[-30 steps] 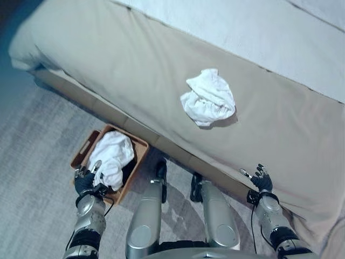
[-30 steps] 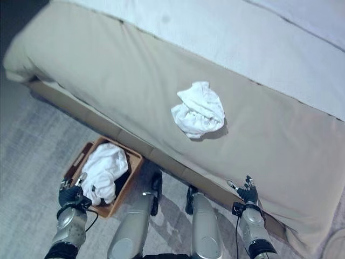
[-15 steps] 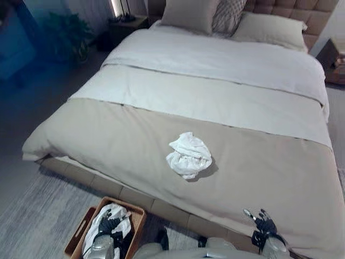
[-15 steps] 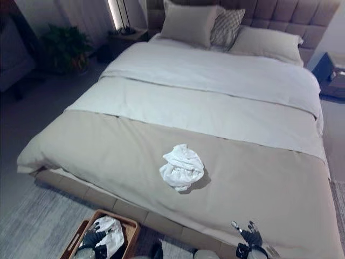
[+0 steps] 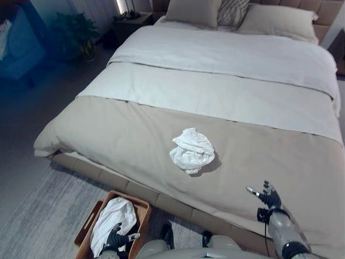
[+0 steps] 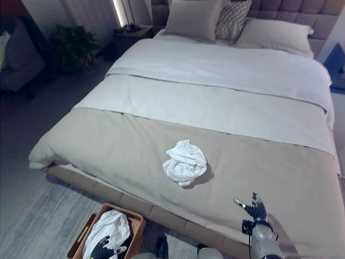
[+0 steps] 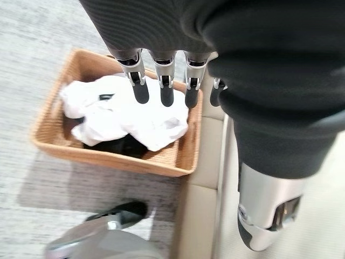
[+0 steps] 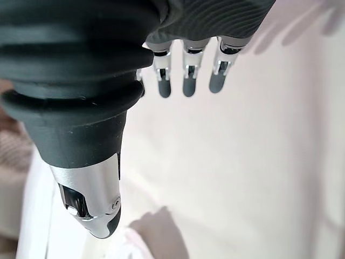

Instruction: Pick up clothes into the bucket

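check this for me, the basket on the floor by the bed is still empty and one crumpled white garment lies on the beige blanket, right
Not quite. The basket is not empty: the left wrist view shows white clothes already lying in it, under the open left hand. The rest holds: one crumpled white garment lies on the beige blanket.

A wide bed (image 6: 226, 145) fills the room, its foot end under a beige cover (image 6: 135, 145) and the upper part under a pale sheet (image 6: 215, 70). Pillows (image 6: 194, 19) lean against a tufted headboard (image 6: 318, 19). A potted plant (image 6: 70, 48) and a dark armchair (image 6: 19, 54) stand beside it. The floor carries a grey rug (image 6: 38, 221).
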You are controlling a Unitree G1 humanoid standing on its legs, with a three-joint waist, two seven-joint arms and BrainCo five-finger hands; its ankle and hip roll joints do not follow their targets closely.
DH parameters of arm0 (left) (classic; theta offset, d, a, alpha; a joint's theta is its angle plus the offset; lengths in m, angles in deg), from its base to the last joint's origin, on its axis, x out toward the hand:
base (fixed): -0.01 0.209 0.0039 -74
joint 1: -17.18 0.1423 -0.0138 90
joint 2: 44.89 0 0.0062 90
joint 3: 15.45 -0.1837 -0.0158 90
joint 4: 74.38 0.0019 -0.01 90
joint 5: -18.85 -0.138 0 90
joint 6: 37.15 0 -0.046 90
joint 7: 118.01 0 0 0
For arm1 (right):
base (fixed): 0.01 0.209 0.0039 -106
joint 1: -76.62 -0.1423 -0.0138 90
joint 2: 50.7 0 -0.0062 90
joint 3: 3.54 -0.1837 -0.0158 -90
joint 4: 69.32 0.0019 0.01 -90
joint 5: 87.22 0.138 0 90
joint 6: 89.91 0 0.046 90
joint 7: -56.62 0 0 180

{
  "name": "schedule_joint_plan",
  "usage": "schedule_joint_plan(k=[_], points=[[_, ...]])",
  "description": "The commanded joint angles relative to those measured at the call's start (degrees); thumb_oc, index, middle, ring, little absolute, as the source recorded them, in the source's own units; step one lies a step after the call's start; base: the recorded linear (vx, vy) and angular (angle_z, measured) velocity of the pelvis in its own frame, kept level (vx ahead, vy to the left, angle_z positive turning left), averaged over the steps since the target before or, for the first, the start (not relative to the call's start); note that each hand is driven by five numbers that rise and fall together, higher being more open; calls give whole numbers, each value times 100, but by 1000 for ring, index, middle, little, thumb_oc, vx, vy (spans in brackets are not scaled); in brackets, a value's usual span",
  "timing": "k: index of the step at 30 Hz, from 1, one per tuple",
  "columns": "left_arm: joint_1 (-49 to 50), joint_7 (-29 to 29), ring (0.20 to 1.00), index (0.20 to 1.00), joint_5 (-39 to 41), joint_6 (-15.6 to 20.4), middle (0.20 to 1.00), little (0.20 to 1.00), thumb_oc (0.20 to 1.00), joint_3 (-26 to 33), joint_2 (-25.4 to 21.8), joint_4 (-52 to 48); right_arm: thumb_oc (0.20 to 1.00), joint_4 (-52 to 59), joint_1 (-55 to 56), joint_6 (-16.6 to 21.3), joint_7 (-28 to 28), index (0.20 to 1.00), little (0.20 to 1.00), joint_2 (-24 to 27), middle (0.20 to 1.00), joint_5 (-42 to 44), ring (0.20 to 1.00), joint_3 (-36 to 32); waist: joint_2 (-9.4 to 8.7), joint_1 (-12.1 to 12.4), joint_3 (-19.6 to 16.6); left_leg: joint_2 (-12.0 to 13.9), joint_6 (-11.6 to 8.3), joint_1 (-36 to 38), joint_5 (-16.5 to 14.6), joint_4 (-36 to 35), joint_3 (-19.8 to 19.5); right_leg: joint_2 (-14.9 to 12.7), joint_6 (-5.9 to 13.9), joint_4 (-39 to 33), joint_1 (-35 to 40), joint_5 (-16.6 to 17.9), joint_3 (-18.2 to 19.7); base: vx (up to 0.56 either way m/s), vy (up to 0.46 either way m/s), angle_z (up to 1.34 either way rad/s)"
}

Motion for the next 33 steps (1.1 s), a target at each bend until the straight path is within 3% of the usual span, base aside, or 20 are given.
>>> schedule_joint_plan(k=[1, 5, 10, 16, 26, 27, 28, 30, 31, 32, 33], points=[[-168, 310, 1000, 1000, -12, 223, 1000, 1000, 1000, 4, -270, -395, 1000, 681, -902, 279, 355, 1000, 1000, 440, 1000, -1019, 1000, 371, -167, 178, 354, -225, 115, -281, -222, 392, -198, -294, 233, -127, -337, 533, -63, -45, 0, 3], [-27, 479, 1000, 1000, 249, 289, 1000, 1000, 1000, -189, -360, -786, 1000, 433, -1961, 109, 677, 1000, 1000, 889, 1000, -1694, 1000, 985, -63, 460, 584, -304, 141, -662, -158, 576, -402, -370, 205, 189, -666, 427, -175, -35, -2, 20], [-130, 609, 1000, 1000, 315, 331, 1000, 1000, 1000, -596, -417, -1046, 1000, -187, -3178, -108, 1156, 1000, 1000, 1248, 1000, -2406, 1000, 1551, 122, 789, 954, -521, 174, -1169, -61, 802, -858, -675, 158, 747, -1064, 230, -573, -46, 12, 48], [-399, 714, 1000, 1000, 388, 339, 1000, 1000, 1000, -961, -403, -1112, 1000, -853, -4112, -288, 1396, 1000, 1000, 1347, 1000, -2434, 1000, 1787, 249, 1008, 1265, -734, 221, -1561, -142, 1128, -982, -940, 197, 1072, -1323, 182, -659, -17, 66, 34], [-874, 781, 1000, 1000, 569, 277, 1000, 1000, 1000, -1269, -481, -1338, 1000, -2871, -5183, -830, 971, 1000, 1000, 1322, 1000, -2440, 1000, 2326, 242, 1182, 1764, -906, 323, -2432, -403, 2010, -825, -1099, 172, 1616, -2050, 229, -448, -31, 65, 8], [-946, 773, 1000, 1000, 578, 245, 1000, 1000, 1000, -1306, -512, -1445, 1000, -3220, -5239, -1020, 846, 1000, 1000, 1342, 1000, -2619, 1000, 2380, 229, 1193, 1853, -938, 327, -2460, -613, 2145, -803, -1111, 201, 1745, -2108, 45, -368, -52, 55, -3], [-1006, 749, 1000, 1000, 596, 223, 1000, 1000, 1000, -1317, -509, -1493, 1000, -3362, -5229, -1081, 824, 1000, 1000, 1320, 1000, -2641, 1000, 2338, 267, 1206, 1876, -931, 349, -2569, -445, 2121, -781, -1113, 157, 1706, -2216, 212, -400, -38, 58, -5], [-1019, 727, 1000, 1000, 635, 207, 1000, 1000, 1000, -1343, -522, -1616, 1000, -3593, -5198, -1188, 716, 1000, 1000, 1338, 1000, -2644, 1000, 2265, 284, 1223, 1876, -952, 356, -2647, -460, 2174, -773, -1125, 154, 1725, -2276, 202, -397, -10, 28, -5], [-1006, 698, 1000, 1000, 681, 185, 1000, 1000, 1000, -1353, -524, -1697, 1000, -3793, -5186, -1315, 643, 1000, 1000, 1354, 1000, -2660, 1000, 2218, 286, 1232, 1874, -971, 357, -2626, -663, 2260, -781, -1132, 190, 1821, -2274, 22, -348, -15, 32, -5], [-1005, 674, 1000, 1000, 719, 166, 1000, 1000, 1000, -1373, -538, -1795, 1000, -3876, -5266, -1367, 621, 1000, 1000, 1371, 1000, -2695, 1000, 2174, 322, 1248, 1876, -966, 380, -2764, -491, 2257, -756, -1141, 146, 1789, -2396, 192, -374, -21, 44, -5], [-1013, 669, 1000, 1000, 738, 151, 1000, 1000, 1000, -1374, -555, -1846, 1000, -3988, -5293, -1439, 545, 1000, 1000, 1397, 1000, -2734, 1000, 2162, 320, 1239, 1876, -977, 394, -2817, -507, 2286, -743, -1130, 141, 1811, -2460, 191, -346, -26, 51, -6]])
